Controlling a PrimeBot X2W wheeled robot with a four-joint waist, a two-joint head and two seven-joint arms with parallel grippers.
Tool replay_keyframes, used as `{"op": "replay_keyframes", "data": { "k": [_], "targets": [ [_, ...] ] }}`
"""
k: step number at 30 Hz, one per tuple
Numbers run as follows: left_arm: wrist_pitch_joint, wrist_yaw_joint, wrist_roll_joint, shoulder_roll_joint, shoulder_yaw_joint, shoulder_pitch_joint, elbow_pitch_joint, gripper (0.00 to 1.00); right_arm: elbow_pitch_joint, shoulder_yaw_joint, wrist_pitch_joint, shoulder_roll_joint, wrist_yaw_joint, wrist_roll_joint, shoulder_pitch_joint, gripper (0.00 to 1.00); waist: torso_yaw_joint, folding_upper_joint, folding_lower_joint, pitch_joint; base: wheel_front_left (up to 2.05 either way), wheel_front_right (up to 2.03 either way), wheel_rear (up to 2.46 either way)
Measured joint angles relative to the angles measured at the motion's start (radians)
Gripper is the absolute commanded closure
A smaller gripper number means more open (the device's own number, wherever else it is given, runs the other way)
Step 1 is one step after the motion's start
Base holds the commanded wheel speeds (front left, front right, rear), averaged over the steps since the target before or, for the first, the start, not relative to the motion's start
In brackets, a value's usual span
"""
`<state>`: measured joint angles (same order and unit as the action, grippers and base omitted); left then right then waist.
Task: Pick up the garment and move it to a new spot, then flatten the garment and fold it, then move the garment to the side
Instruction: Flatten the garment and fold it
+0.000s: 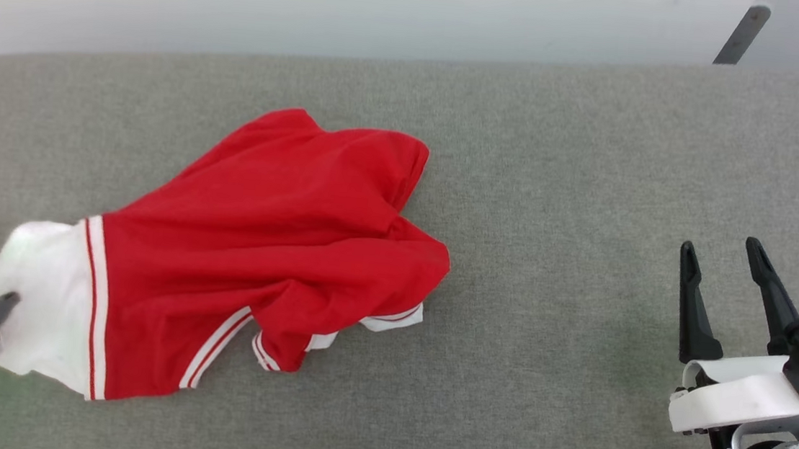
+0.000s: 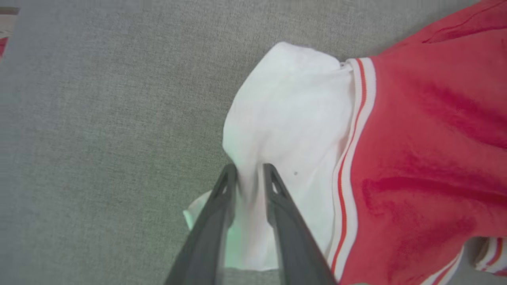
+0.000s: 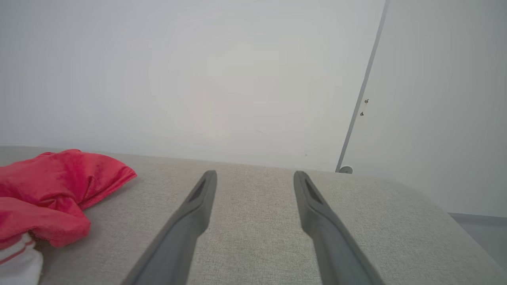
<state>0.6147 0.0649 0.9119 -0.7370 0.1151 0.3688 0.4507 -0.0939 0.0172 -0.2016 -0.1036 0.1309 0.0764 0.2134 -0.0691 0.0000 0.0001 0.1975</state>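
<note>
Straddling the garment's white end, left fingers; right fingers spread wide above grey cushion.

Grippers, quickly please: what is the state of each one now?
Left gripper: white end of the shorts between its fingers; gripping or not cannot be told.
Right gripper: open, holding nothing.

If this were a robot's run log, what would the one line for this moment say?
garment: crumpled on grey cushion | left pincer: straddling a fold of its white panel, grip unclear | right pincer: open, empty
</note>
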Motion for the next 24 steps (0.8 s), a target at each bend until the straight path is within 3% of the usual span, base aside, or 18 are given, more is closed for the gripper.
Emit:
{"op": "replay_keyframes", "data": {
  "k": [7,12,20,24],
  "targets": [
    [-0.104,-0.031,-0.016,0.010,-0.009,-0.007,-0.043,0.00,-0.011,-0.030,0.022,-0.015,0.000,0.013,-0.039,0.00,0.015,0.0000,0.0000,-0.069,0.00,0.00,0.00],
    [-0.269,-0.044,-0.066,0.030,-0.024,-0.055,-0.139,0.00,-0.017,-0.061,0.047,-0.026,0.000,0.035,-0.075,0.00,0.039,0.0000,-0.0001,-0.127,0.00,0.00,0.00],
    [-0.519,-0.006,-0.131,0.093,-0.063,-0.203,-0.304,0.00,-0.006,-0.092,0.083,-0.042,0.000,0.071,-0.121,0.00,0.113,0.0000,-0.0001,-0.198,0.00,0.00,0.00],
    [-0.644,-0.034,-0.170,0.120,-0.053,-0.280,-0.374,0.00,0.002,-0.105,0.107,-0.049,0.000,0.083,-0.130,0.00,0.156,0.0000,0.0000,-0.220,0.00,0.00,0.00]
  ]
}}
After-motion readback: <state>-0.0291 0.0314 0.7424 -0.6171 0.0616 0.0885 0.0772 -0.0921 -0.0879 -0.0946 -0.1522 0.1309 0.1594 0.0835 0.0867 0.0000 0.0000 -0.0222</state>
